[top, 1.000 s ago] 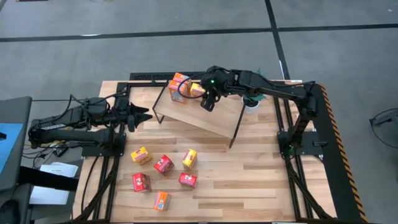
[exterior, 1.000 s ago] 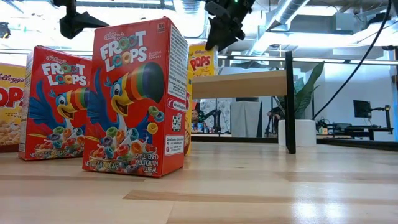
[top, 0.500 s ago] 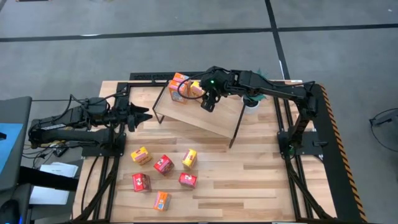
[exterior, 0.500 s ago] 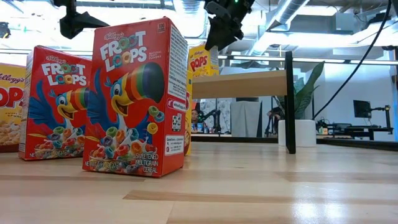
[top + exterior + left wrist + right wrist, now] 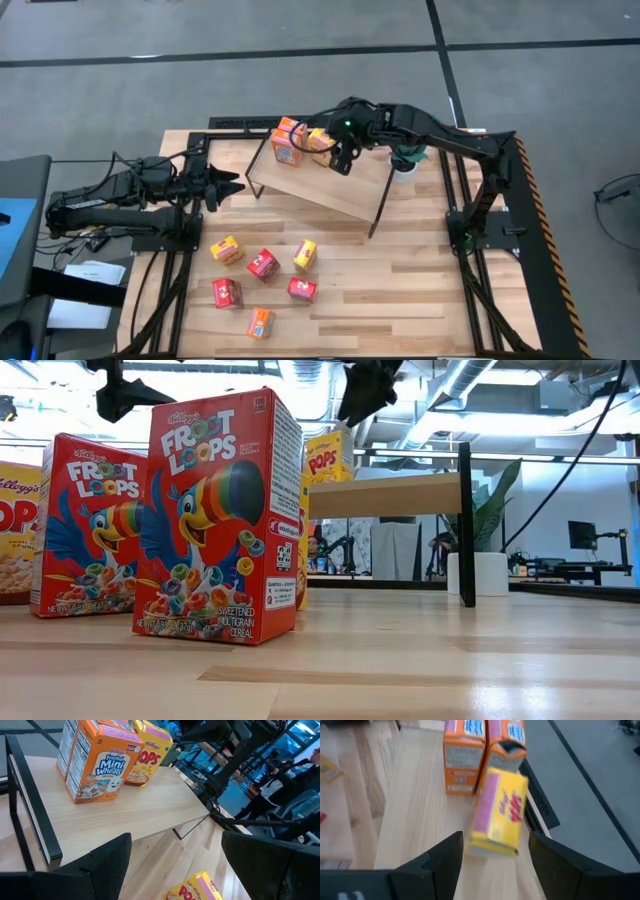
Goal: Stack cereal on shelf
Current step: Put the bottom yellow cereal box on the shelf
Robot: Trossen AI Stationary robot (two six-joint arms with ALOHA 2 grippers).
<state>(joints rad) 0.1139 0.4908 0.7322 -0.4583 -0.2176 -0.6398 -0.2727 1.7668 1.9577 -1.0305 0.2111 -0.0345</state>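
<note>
— Right wrist view: right gripper (image 5: 492, 851) jaws spread, empty, lifted back since a second ago from the yellow cereal box (image 5: 499, 815) standing on the shelf (image 5: 420, 805).

— Meaning it's placed; six boxes (image 5: 262, 264) await on the table, left gripper (image 5: 236, 187) open, idle.

A grey concrete floor (image 5: 200, 80) crossed by dark lines surrounds the plank-topped wooden counter (image 5: 400, 290), while on top of it a white planter with a green plant (image 5: 490, 565) stands below exposed ceiling ducts (image 5: 460, 380) and bright windows (image 5: 560, 490).
</note>
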